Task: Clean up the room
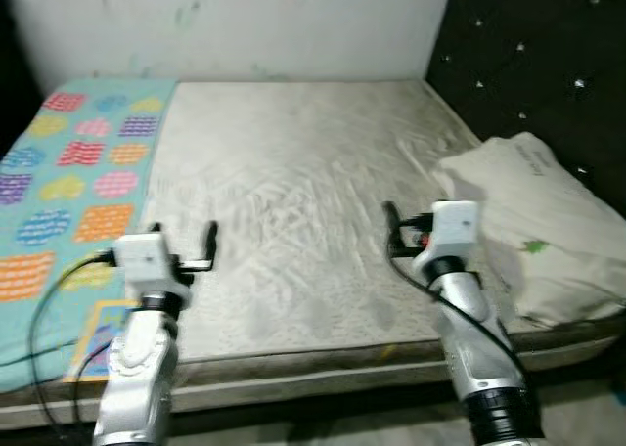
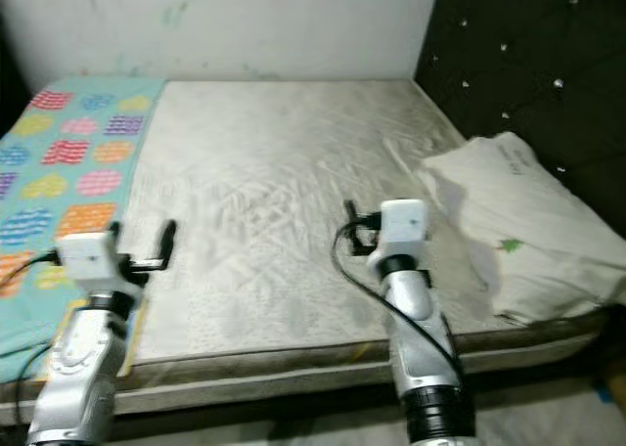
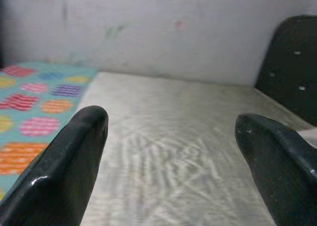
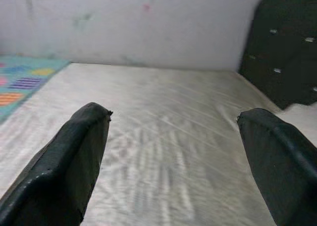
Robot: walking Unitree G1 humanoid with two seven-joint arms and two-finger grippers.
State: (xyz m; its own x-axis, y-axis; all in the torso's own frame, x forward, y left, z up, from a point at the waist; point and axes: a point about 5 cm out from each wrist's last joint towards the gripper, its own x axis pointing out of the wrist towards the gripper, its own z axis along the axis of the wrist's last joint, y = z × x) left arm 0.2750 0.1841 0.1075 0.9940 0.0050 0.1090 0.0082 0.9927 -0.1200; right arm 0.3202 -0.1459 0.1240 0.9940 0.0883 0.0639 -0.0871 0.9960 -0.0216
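Your left claw (image 3: 168, 151) and right claw (image 4: 173, 151): both released, empty, above bare mattress (image 1: 293, 201); pillow (image 1: 538, 231) at right, blanket (image 1: 68, 172) left.

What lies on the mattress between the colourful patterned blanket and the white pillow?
Only bare mattress, wrinkled, seen in both eye views. The patterned blanket lies on the robot's left, the white pillow on its right by the dark headboard.

Bare mattress (image 1: 293, 192), seemingly white wall (image 1: 245, 25)
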